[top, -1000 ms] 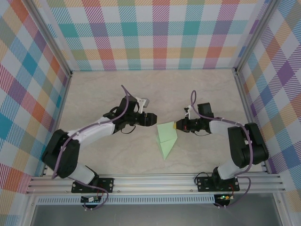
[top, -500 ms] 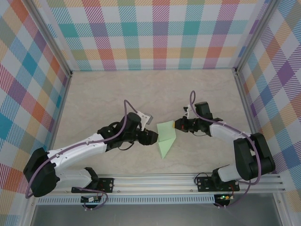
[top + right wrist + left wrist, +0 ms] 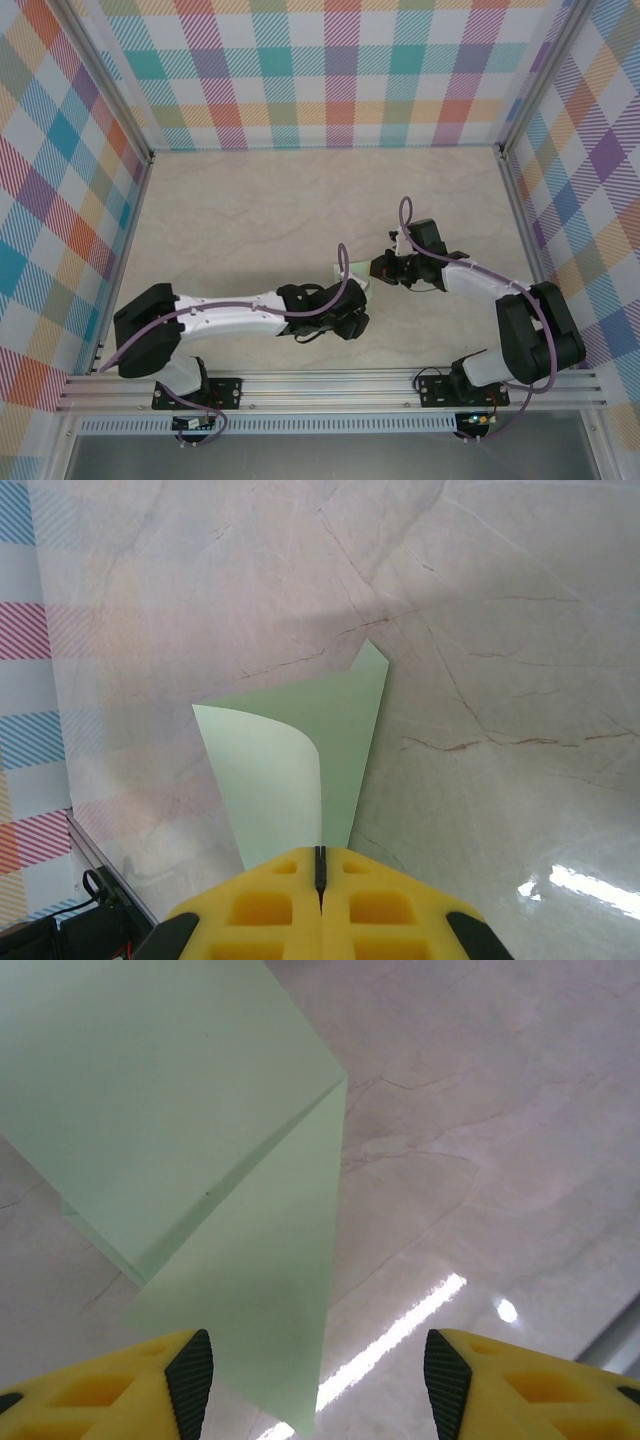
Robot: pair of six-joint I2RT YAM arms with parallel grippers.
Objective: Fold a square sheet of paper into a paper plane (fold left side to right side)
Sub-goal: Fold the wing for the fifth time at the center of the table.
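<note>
The sheet of paper (image 3: pixel 352 275) is pale mint green and folded to a pointed shape, lying on the marble table (image 3: pixel 250 210) near the middle. In the top view my left arm covers most of it. My left gripper (image 3: pixel 358 312) hovers over its near tip. In the left wrist view that gripper (image 3: pixel 318 1385) is open, and the paper (image 3: pixel 170 1110) has its tip between the fingers, closer to the left pad (image 3: pixel 190 1380). My right gripper (image 3: pixel 376 268) is at the paper's right edge. It (image 3: pixel 320 872) is shut on a lifted, curling flap of the paper (image 3: pixel 270 780).
Plaid walls (image 3: pixel 60 200) close in the table on three sides. An aluminium rail (image 3: pixel 330 385) with both arm bases runs along the near edge. Bare marble lies behind and to the left of the paper.
My left arm has swung right and toward the near edge, from left of the paper to over its near tip. The right gripper has stayed shut at the paper's right edge.
</note>
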